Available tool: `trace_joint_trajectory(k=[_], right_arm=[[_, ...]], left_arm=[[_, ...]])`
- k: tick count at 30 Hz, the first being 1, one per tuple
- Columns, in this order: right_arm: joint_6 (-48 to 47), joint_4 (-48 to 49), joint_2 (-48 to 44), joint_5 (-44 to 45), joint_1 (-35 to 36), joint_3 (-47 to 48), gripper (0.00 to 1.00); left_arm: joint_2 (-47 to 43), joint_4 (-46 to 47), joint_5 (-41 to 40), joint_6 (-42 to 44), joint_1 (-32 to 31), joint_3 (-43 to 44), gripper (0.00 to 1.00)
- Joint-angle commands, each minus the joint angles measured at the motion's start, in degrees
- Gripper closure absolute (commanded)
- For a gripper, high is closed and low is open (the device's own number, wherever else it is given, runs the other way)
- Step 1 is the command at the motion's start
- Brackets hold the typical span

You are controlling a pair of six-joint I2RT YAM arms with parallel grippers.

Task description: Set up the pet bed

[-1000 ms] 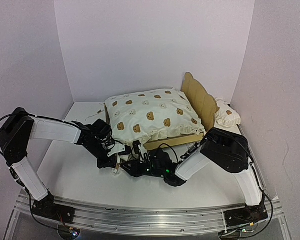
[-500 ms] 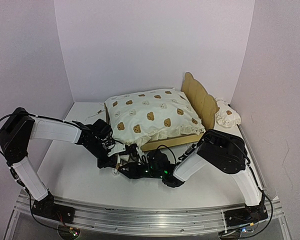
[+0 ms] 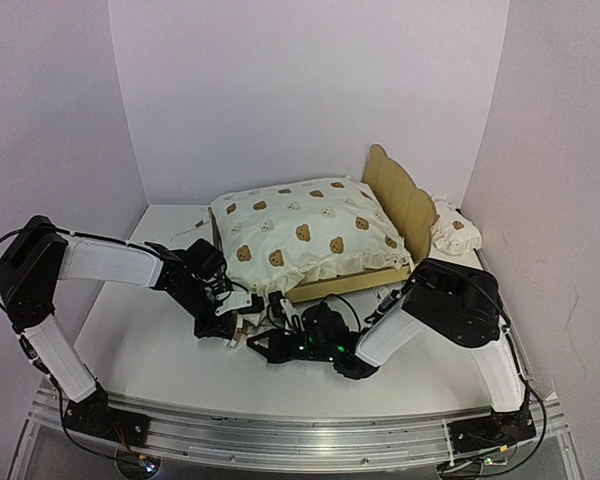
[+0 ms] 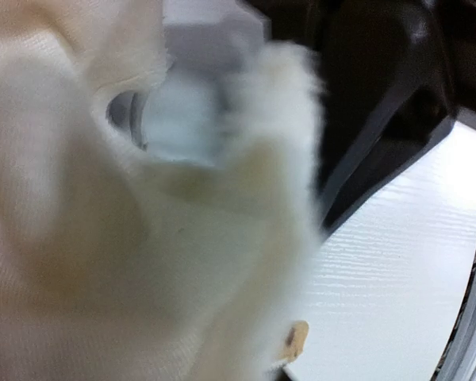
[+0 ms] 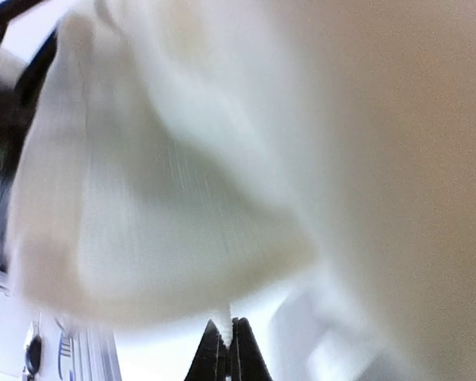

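Observation:
The pet bed stands at the back centre, its curved wooden headboard on the right. A large cream bear-print cushion lies on it and overhangs the front-left corner. My left gripper is under that corner. Cushion cloth fills the left wrist view and hides its jaws. My right gripper lies low on the table just right of the left one. In the right wrist view the right gripper is shut on a thin cream tie string, with the cushion bulging above.
A small cream bear-print pillow lies behind the headboard, against the right wall. White walls close in the table on three sides. The metal rail with both arm bases runs along the near edge.
The right gripper's jaws have closed onto the tie string, and its wrist has shifted slightly toward the near edge. The left arm has hardly moved under the cushion corner.

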Motion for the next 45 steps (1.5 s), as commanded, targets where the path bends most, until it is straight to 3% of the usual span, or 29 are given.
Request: trace_joint_trajectory(k=[1, 4, 7, 14, 18, 23, 32, 36, 41, 43, 45], right_arm=[[-4.02, -5.05, -8.30, -0.28, 0.05, -3.32, 1.00], [-8.67, -13.25, -12.83, -1.71, 0.42, -2.77, 1.00], [-13.84, -22.91, -17.39, -3.71, 0.82, -0.44, 1.00], [-20.00, -27.99, -22.76, -6.94, 0.77, 3.24, 1.00], [-21.24, -28.47, -23.66, -7.70, 0.78, 4.96, 1.00], [-22.17, -28.78, -24.16, -8.17, 0.75, 5.83, 1.00], [-23.27, -28.83, -23.31, -8.69, 0.77, 7.75, 1.00], [-23.61, -28.80, -22.90, -9.02, 0.61, 8.53, 1.00], [-23.03, -28.79, -22.92, -8.75, -0.04, 8.30, 1.00], [-22.50, -28.82, -23.11, -7.34, -0.43, 7.29, 1.00], [-22.38, -28.68, -23.56, -4.83, -0.61, 5.74, 0.89]], left_arm=[[-7.49, -5.25, -1.32, 7.01, 1.53, 1.53, 0.73], [-12.34, -7.05, -1.69, 11.81, 1.74, 0.40, 0.62], [-17.41, -7.67, -0.11, 15.41, 1.73, 0.34, 0.59], [-24.61, -1.89, 13.56, 16.65, 0.08, -0.41, 0.44], [-22.19, 3.72, 14.81, 12.31, -0.76, -1.87, 0.43], [-17.15, 7.06, 12.11, 7.66, -0.82, 0.27, 0.49], [-16.07, 6.21, 14.47, 8.63, -1.26, -0.33, 0.66], [-15.65, 5.76, 15.27, 8.90, -1.81, -0.35, 0.77], [-15.68, 5.69, 14.94, 7.97, -2.00, 0.21, 1.00], [-15.63, 5.78, 13.92, 6.06, -2.00, 0.88, 1.00], [-15.56, 6.16, 12.34, 3.35, -1.93, 1.58, 1.00]])
